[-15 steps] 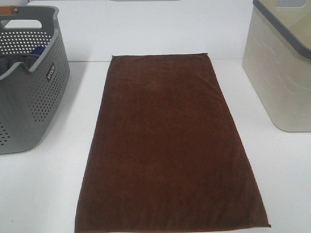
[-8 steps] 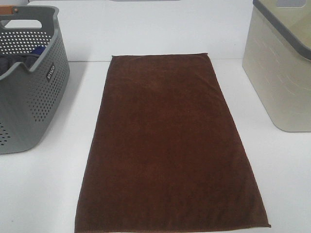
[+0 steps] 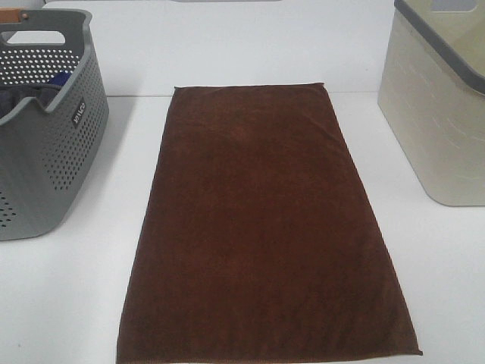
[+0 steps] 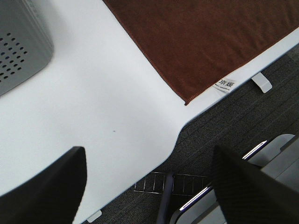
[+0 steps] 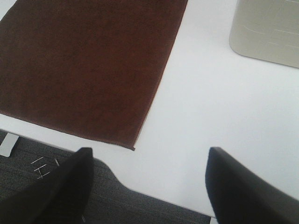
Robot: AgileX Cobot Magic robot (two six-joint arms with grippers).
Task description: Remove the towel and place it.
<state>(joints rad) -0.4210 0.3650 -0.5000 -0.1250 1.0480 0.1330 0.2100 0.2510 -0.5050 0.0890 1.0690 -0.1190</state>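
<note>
The towel point(image 3: 265, 227), a large dark brown rectangle, lies flat along the middle of the white table point(image 3: 68, 303), its near hem at the table's front edge. Its near left corner shows in the left wrist view point(image 4: 205, 42) and its near right corner in the right wrist view point(image 5: 88, 65). My left gripper point(image 4: 149, 186) hangs open over the table's front edge, apart from the towel's corner. My right gripper point(image 5: 149, 186) is open too, above the front edge beside the towel's other near corner. Neither gripper appears in the exterior high view.
A grey perforated basket point(image 3: 45, 129) stands at the left with bluish cloth point(image 3: 57, 80) inside. A beige bin point(image 3: 439, 114) with a grey rim stands at the right. A small label point(image 4: 225, 84) sits on the table edge. Dark carpet lies below the front edge.
</note>
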